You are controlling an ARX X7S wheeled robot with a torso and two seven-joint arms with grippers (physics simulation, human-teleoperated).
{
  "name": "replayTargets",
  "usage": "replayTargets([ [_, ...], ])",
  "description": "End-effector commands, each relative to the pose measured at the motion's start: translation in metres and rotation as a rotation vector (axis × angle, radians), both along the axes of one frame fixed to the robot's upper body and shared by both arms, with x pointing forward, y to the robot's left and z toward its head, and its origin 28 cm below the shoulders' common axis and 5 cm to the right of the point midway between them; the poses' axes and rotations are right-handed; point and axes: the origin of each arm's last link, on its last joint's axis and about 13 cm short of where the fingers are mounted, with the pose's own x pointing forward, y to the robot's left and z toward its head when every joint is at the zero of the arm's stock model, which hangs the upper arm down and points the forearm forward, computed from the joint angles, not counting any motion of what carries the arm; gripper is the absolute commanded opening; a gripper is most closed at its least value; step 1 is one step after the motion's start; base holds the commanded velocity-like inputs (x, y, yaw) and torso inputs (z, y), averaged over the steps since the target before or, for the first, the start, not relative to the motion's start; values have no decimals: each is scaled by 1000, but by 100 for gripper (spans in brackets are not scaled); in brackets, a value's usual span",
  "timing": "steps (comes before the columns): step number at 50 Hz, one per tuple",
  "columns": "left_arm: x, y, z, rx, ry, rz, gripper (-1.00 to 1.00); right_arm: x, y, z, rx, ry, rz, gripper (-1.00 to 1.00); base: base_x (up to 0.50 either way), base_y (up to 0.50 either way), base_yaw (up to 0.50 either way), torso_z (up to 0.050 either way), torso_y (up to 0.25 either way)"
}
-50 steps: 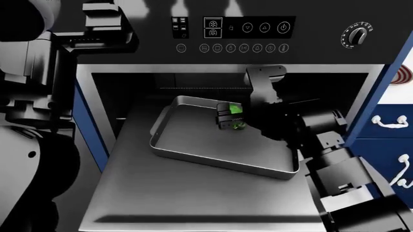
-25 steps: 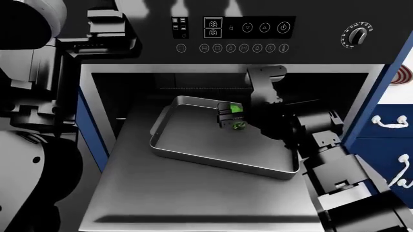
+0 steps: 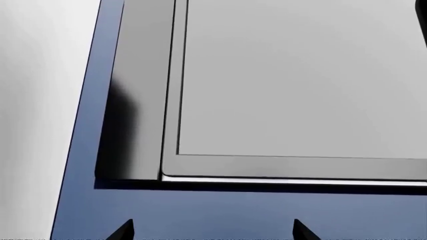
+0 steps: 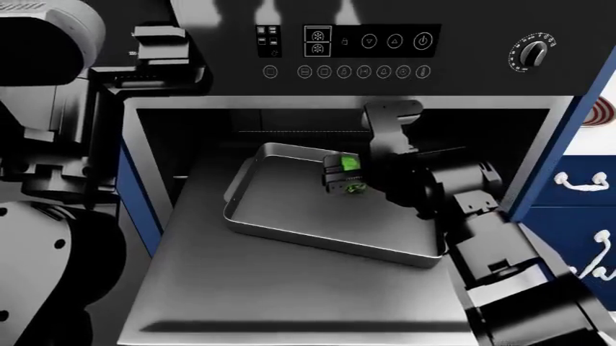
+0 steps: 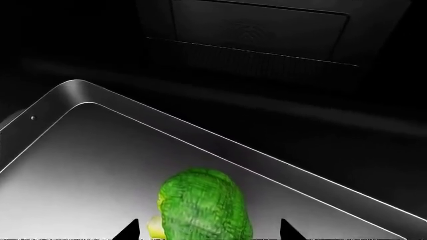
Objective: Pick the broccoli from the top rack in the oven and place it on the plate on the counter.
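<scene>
Right pincer (image 4: 344, 178) open around one broccoli (image 4: 353, 165) above one baking tray (image 4: 288, 216); left pincer's state unclear

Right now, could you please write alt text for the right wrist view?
A green broccoli sits in a grey baking tray between the right gripper's dark fingertips, with the dark oven interior behind.

Broccoli (image 4: 348, 164) in baking tray (image 4: 288, 216); tray on top rack (image 4: 183, 288) of oven (image 4: 231, 79); plate (image 4: 601, 114) far right
</scene>
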Motion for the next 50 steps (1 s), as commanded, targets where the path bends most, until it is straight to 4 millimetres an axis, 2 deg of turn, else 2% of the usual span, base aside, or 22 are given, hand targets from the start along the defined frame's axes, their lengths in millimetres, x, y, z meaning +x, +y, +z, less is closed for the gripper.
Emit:
replayTargets([
  [1,0,0,-2,-1,4,0,100,3,2,-1,-9,24,-4,100,0,0,0,0,0],
  [32,2,-2,-4,3,9,-8,100,4,3,-3,-3,5,14,100,0,0,0,0,0],
  [38,2,-2,-4,4,9,-6,100,3,3,-1,-44,-40,15,100,0,0,0,0,0],
  [39,2,-2,-4,2,10,-7,100,3,3,-1,-45,-43,15,-100,0,0,0,0,0],
  [50,1,-2,-5,7,8,-3,100,2,4,-1,-43,-40,19,-100,0,0,0,0,0],
])
